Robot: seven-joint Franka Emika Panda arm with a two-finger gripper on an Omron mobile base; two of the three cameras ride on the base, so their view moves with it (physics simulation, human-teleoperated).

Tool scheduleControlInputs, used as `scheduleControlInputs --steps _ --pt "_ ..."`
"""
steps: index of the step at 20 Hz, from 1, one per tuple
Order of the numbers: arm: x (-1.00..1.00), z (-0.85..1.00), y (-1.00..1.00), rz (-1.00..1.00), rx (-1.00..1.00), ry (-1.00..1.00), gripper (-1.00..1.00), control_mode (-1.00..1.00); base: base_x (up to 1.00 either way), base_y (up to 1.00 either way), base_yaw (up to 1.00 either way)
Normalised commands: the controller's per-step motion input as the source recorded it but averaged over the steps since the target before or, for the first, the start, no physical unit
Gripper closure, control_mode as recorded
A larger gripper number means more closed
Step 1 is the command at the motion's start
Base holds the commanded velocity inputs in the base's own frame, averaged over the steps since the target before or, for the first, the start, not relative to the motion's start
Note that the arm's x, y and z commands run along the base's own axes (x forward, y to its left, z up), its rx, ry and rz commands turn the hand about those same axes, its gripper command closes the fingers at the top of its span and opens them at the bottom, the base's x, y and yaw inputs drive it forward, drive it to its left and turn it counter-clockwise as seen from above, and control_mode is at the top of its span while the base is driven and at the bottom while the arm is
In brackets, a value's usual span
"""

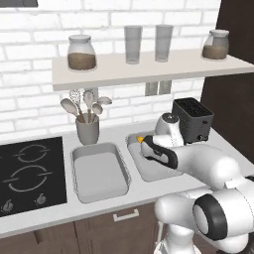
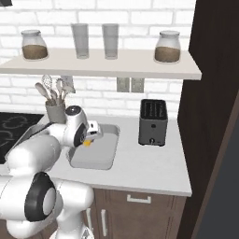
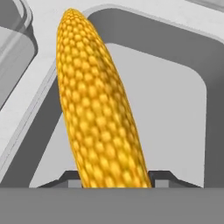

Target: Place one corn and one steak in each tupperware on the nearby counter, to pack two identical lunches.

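My gripper [image 3: 116, 181] is shut on a long yellow corn [image 3: 98, 109], which points away from the hand over the right tupperware [image 3: 175, 87]. From the left base view the corn's tip [image 1: 140, 139] shows at the gripper [image 1: 145, 143], above the back left corner of that tray [image 1: 149, 173]. The other tupperware [image 1: 99, 171] lies empty just to its left on the pale counter [image 1: 49, 213]. The right base view shows the corn [image 2: 87, 142] under the gripper [image 2: 91, 136], over the tray [image 2: 100, 151]. The steak is out of view.
A black toaster [image 1: 192, 119] stands right of the trays. A grey crock of utensils [image 1: 87, 130] sits behind the left tray, and the black cooktop [image 1: 30, 173] lies to its left. A shelf [image 1: 149, 67] with jars and glasses hangs above. A dark tall cabinet [image 2: 214, 116] bounds the right.
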Motion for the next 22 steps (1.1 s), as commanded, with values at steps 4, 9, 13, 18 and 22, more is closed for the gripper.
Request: scheduleControlInputs --steps 4,9,13,18,22 --pt "0.16 0.00 -0.04 0.00 0.00 0.04 -1.00 -1.00 0.00 0.00 0.00" --pt "-0.13 0.02 -0.08 -0.05 0.01 0.05 -1.00 -1.00 0.00 0.00 0.00" --pt "-0.66 0.32 0.00 -0.08 0.01 0.07 -1.00 -1.00 0.00 0.00 0.00" --pt "-1.00 0.20 0.08 -0.04 0.00 0.02 -1.00 -1.00 0.00 0.00 0.00" --pt "-1.00 0.10 0.29 0.00 0.00 0.00 -1.00 -1.00 0.00 0.00 0.00"
